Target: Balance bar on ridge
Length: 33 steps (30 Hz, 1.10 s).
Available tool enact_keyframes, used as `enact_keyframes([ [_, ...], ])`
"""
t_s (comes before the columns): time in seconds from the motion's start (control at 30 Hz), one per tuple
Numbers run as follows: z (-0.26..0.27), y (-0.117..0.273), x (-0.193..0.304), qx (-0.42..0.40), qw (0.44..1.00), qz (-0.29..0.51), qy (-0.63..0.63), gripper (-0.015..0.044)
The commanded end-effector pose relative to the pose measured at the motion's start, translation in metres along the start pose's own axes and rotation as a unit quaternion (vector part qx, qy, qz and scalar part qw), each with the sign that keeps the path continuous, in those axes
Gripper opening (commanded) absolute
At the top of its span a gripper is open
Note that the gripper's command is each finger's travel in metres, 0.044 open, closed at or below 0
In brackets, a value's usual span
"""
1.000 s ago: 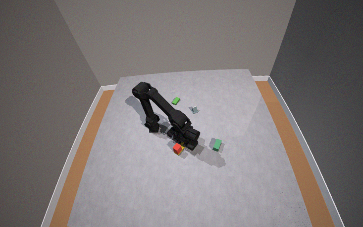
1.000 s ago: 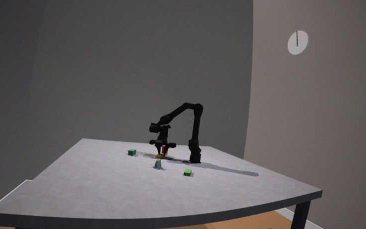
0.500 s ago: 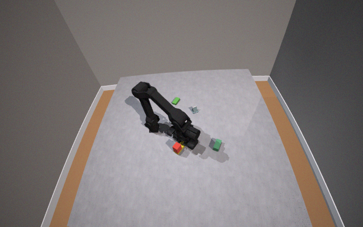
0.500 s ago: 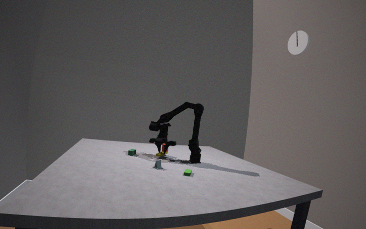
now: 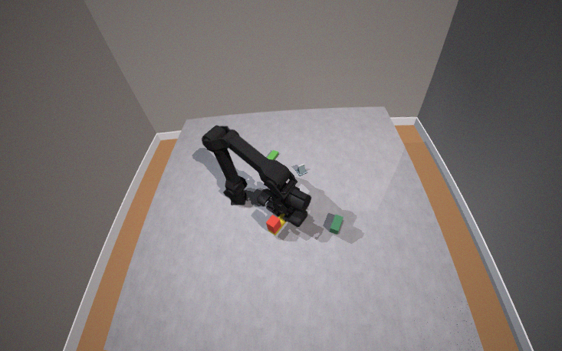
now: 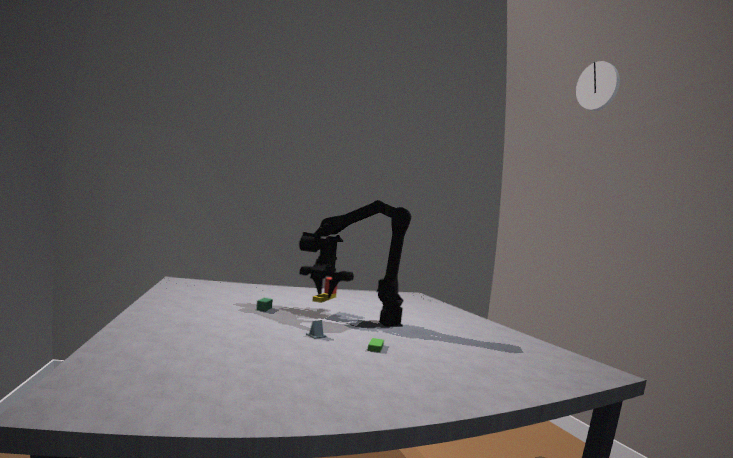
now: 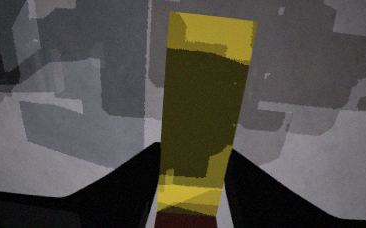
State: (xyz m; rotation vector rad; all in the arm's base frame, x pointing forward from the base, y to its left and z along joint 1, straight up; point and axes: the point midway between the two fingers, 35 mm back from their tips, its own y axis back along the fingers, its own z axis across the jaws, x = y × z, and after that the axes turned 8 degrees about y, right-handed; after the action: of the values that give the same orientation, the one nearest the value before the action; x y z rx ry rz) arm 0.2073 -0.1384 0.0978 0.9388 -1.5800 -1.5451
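The yellow bar (image 7: pixel 199 105) (image 6: pixel 321 297) is held between the fingertips, raised above the table; its near part also shows in the top view. A red block (image 5: pixel 273 223) (image 6: pixel 329 281) (image 7: pixel 186 220) stands on one end of the bar. My gripper (image 7: pixel 193 153) (image 6: pixel 325 295) is shut on the bar, with one finger on each long side. The ridge (image 5: pixel 301 169) (image 6: pixel 316 329) is a small grey-blue wedge on a flat base. It stands on the table with nothing on it, apart from the bar and gripper. It is not in the wrist view.
A dark green block (image 5: pixel 336 224) (image 6: pixel 264 304) lies on the table on the far side of the ridge from the exterior view. A bright green block (image 5: pixel 273 155) (image 6: pixel 375 345) lies near the ridge, on the arm-base side.
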Motion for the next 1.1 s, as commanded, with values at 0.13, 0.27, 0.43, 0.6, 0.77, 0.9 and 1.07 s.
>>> enact_keyframes([
  [0.13, 0.0, 0.024, 0.0, 0.004, 1.0, -0.002, 0.002, 0.0],
  [0.27, 0.001, 0.034, 0.0, 0.004, 1.0, -0.002, 0.002, 0.0],
  [0.43, 0.003, 0.045, -0.001, 0.004, 1.0, -0.002, 0.002, 0.0],
  [0.6, -0.001, 0.046, -0.01, 0.004, 1.0, -0.003, 0.022, 0.0],
  [0.77, -0.007, 0.047, -0.024, 0.004, 0.999, -0.003, 0.049, 0.0],
  [0.9, -0.011, 0.048, -0.036, 0.005, 0.997, -0.004, 0.071, 0.0],
  [1.07, -0.015, 0.049, -0.051, 0.005, 0.995, -0.004, 0.099, 0.0],
])
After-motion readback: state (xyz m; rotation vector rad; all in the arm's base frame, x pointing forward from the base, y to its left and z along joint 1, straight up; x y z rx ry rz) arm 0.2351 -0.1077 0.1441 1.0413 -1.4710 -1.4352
